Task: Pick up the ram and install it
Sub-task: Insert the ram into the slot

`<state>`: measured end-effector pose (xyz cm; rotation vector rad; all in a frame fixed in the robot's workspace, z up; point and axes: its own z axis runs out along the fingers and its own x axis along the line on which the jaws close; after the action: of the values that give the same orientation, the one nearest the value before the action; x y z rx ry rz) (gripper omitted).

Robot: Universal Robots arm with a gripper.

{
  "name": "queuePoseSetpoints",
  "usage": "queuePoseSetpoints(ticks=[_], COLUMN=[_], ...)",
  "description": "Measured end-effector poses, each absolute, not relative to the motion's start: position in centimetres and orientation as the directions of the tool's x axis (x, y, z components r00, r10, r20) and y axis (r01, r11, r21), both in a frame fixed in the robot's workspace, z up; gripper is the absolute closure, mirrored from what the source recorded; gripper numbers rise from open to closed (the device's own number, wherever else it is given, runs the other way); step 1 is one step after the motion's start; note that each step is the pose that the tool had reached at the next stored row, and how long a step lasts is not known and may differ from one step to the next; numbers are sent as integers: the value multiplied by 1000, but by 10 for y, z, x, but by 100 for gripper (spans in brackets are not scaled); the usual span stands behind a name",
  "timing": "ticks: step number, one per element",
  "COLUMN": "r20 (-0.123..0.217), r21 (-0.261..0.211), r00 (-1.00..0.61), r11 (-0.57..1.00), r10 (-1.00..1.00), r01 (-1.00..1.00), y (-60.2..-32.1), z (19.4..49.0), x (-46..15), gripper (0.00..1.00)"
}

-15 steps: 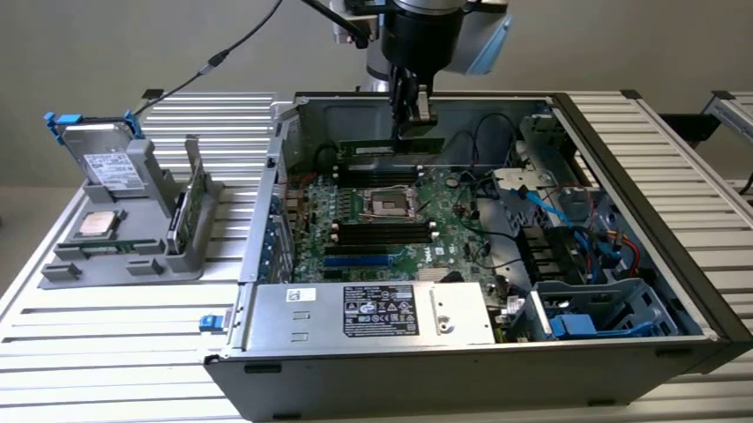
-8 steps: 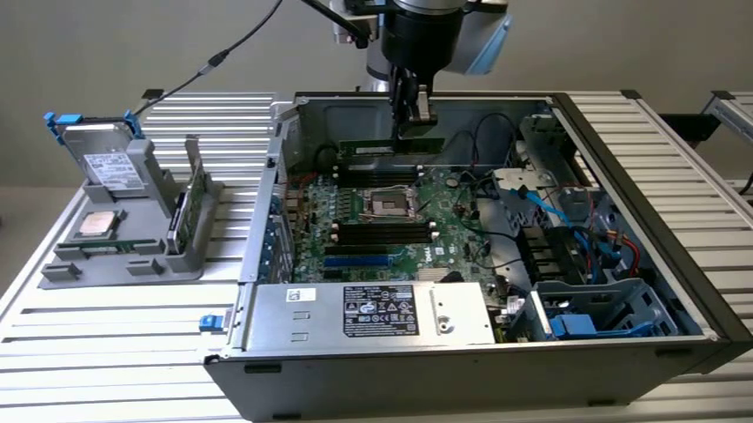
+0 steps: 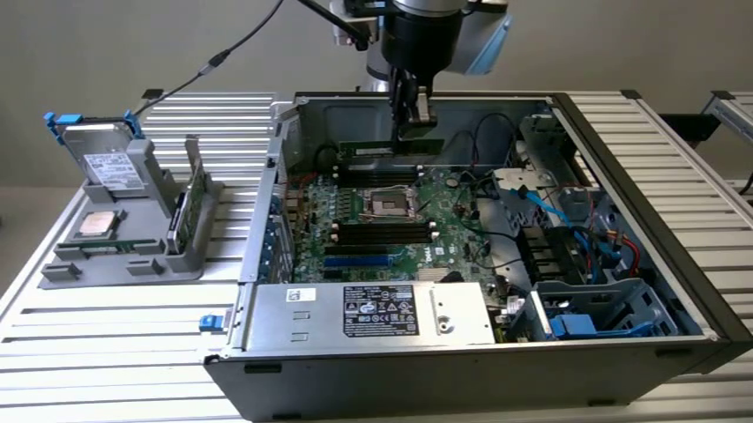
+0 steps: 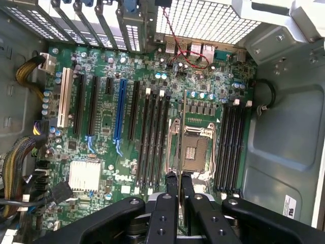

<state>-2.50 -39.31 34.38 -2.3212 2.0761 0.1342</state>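
Landmark: empty square silver processor socket (image 3: 385,204), midway on the green motherboard (image 3: 457,254) inside the open grey metal computer case (image 3: 471,379).
Ram: long, thin green circuit-board stick with a small white label (image 3: 383,148), level, hanging in the air above the socket's far side as the exterior view has it, clear of the board.
Tool: black two-fingered gripper (image 3: 412,130), pressed together and pinching the ram by its upper edge near the middle; in the wrist view, black fingertips (image 4: 171,184) nearly meeting just short of the socket.
Done: pick-up, by the look of it, with the ram aloft over the case.
Left: seating; ram not yet in any slot. Long black memory slots (image 4: 231,147) flanking the socket on both sides, all seemingly vacant.
Nearest bank: likely the slots (image 3: 376,174) just beyond the socket, under the stick; exact slot impossible to tell.
Brand: white "DELL" lettering (image 4: 124,177) on the board, past the slots on one side of the socket.
Other writing: black-and-white label (image 3: 379,310) on the silver power supply box (image 3: 459,313) on the socket's near side, print too small to read; likewise the ram's label and a white barcode sticker (image 4: 293,203) on the case wall.
Outside: grey parts holder (image 3: 118,238), well apart from the socket, off the exterior view's left of the case, with a square silver processor chip (image 3: 97,225) lying in it.
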Motion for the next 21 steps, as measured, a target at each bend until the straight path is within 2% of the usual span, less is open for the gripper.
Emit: queuePoseSetpoints(ticks=[6, 13, 21], r20=[-76, -39, -36], r21=[48, 81, 81], r00=[109, 107, 78], r11=[-112, -110, -81], r10=[-991, -994, -996], r01=[-993, -991, -993], y=[-394, -393, -391], z=[336, 333, 320], x=[-25, -25, -25], gripper=[86, 86, 86])
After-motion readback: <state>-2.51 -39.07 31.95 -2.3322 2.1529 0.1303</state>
